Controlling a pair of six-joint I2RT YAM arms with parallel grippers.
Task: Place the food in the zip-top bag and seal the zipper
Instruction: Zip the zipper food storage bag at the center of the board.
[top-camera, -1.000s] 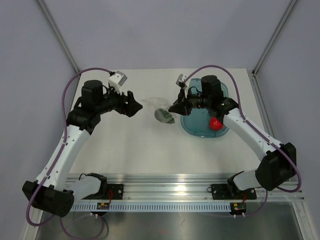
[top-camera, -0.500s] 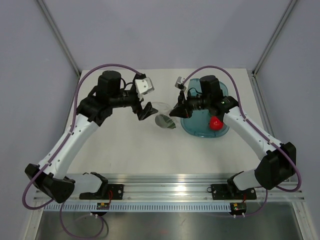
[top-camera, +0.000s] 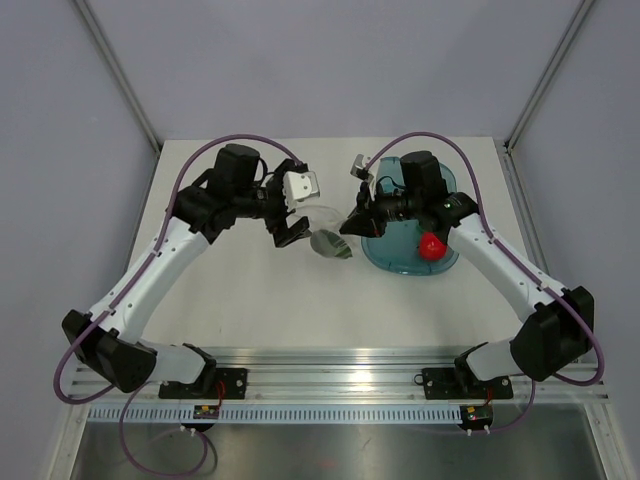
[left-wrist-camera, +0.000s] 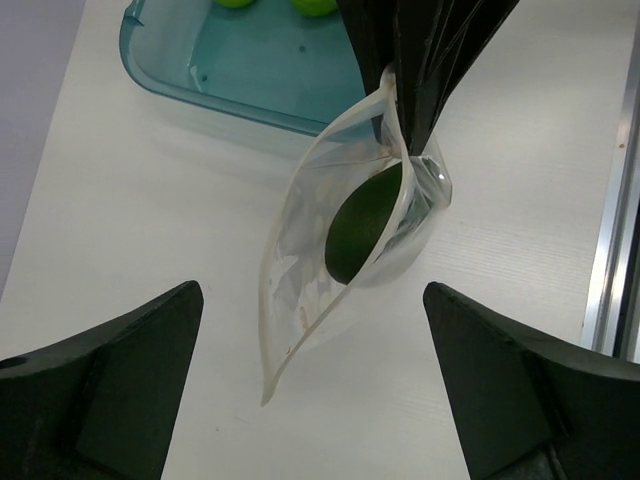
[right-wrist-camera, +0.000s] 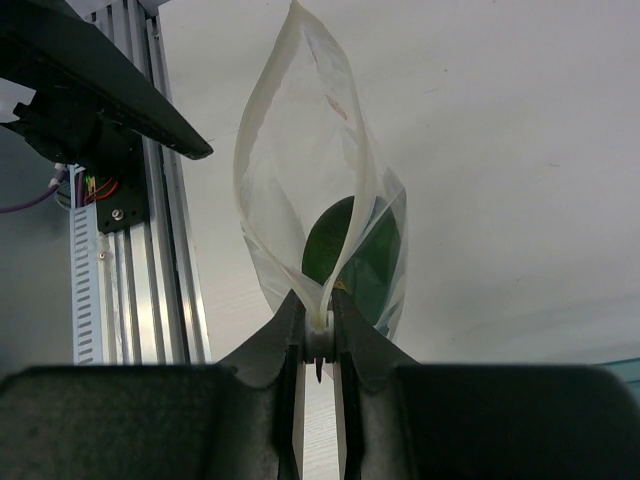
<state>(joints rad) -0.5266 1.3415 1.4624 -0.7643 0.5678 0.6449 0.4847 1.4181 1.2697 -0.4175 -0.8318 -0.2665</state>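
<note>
The clear zip-top bag (top-camera: 322, 236) hangs from my right gripper (top-camera: 347, 226), which is shut on one end of the bag's mouth edge. The dark green food (top-camera: 332, 245) sits inside the bag, low down. In the right wrist view the jaws (right-wrist-camera: 318, 325) pinch the zipper (right-wrist-camera: 243, 170), whose two strips gape apart above the food (right-wrist-camera: 325, 245). My left gripper (top-camera: 290, 225) is open and empty, just left of the bag. In the left wrist view its fingers (left-wrist-camera: 110, 390) stand wide on either side, short of the bag (left-wrist-camera: 295, 290) and the food (left-wrist-camera: 362, 225).
The teal tray (top-camera: 440, 262) stands right of the bag, under the right arm, with a red round item (top-camera: 431, 245) in it. Lime-green apples (left-wrist-camera: 312, 5) lie in the tray (left-wrist-camera: 250, 105). An aluminium rail (top-camera: 330, 378) runs along the near edge.
My left arm has swung right and its open gripper now sits close to the bag. The right gripper has held the bag nearly still.
</note>
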